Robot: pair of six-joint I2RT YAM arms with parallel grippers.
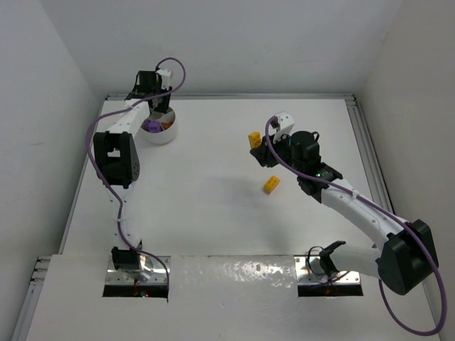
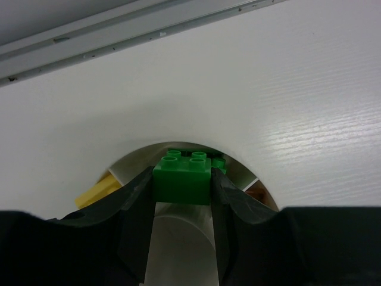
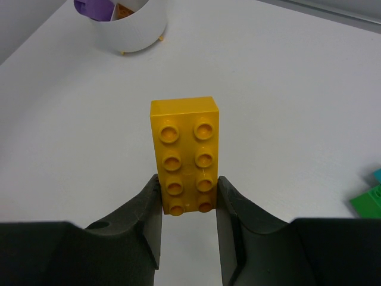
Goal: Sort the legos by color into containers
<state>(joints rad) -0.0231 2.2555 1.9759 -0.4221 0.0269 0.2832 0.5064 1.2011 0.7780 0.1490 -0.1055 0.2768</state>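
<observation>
As I look down the left wrist camera, the left gripper (image 2: 180, 199) has its two black fingers (image 2: 140, 202) clamped on a green brick (image 2: 181, 179), one pad against each side and the studs facing up. The brick hangs right over the bowl (image 2: 178, 244), above the white post in its middle. I cannot tell whether it touches anything below. Just beyond it, in the far section, lies a second green piece (image 2: 219, 162). A yellow piece (image 2: 95, 192) shows in the section to the left and a sliver of an orange piece (image 2: 260, 193) in the one to the right. On the overhead camera the bowl sits in the far left corner of the table (image 1: 213, 213), and the left arm is stretched along the left edge to reach it.

The right gripper (image 3: 189, 196) grasps a long yellow brick (image 3: 184, 143) by its near end. The rest of the brick sticks out ahead of the fingers, with two rows of four studs facing the wrist camera. Seen from overhead, it is right of the middle of the table and well apart from the bowl. A smaller yellow-orange brick (image 1: 271, 185) lies loose on the table, just nearer to me than that gripper. The right wrist camera also catches a purple brick (image 3: 95, 7) inside the bowl. At the right edge of its view are a loose green brick (image 3: 368, 202) and a teal brick (image 3: 377, 174), both cut off by the frame.
</observation>
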